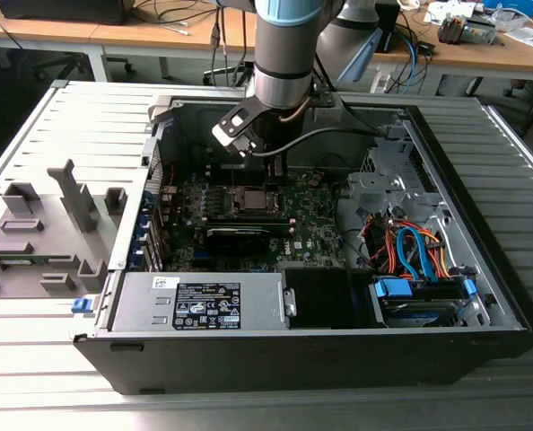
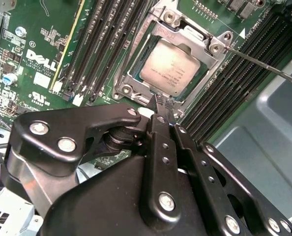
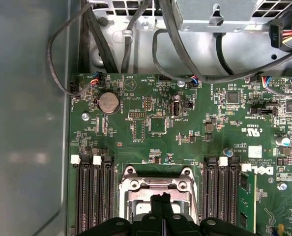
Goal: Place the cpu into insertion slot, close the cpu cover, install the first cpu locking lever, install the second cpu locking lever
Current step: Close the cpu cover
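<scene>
While your tool hangs over the motherboard with its two fingers pinched narrow, apparently on nothing, its tips sit at the rim of the one insertion slot, mid-board between two banks of memory slots. One cpu lies inside, one cpu cover seemingly down around it, and one locking lever juts free.

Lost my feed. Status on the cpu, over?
Gripper shut, tips by cover edge. Cpu seated, cover down. One lever juts out. Nothing in the way.
</scene>
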Controlling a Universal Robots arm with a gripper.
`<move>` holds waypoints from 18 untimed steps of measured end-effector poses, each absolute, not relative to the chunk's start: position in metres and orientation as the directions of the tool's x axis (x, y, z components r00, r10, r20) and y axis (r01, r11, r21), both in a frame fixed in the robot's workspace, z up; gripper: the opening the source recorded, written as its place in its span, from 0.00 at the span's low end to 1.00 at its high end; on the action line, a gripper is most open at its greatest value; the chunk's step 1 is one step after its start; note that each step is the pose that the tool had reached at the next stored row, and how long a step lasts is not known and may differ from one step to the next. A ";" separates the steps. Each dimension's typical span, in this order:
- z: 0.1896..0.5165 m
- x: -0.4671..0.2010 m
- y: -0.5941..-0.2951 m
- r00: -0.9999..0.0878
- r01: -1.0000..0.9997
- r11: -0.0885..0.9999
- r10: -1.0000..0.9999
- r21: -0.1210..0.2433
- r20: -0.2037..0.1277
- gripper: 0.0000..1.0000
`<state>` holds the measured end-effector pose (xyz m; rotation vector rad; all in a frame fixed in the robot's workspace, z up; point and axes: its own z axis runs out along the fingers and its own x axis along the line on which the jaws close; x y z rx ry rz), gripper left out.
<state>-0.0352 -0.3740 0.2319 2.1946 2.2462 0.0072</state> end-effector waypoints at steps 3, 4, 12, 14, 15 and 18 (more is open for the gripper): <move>0.231 -0.036 -0.374 -0.023 1.000 0.023 1.000 0.004 0.002 0.11; 0.231 -0.037 -0.374 -0.023 1.000 0.023 1.000 0.004 0.002 0.11; 0.227 -0.040 -0.374 -0.023 1.000 0.023 1.000 0.004 0.002 0.11; 0.227 -0.041 -0.374 -0.023 1.000 0.023 1.000 0.004 0.002 0.11; 0.226 -0.041 -0.374 -0.023 1.000 0.023 1.000 0.004 0.002 0.11; 0.225 -0.044 -0.374 -0.023 1.000 0.023 1.000 0.004 0.002 0.11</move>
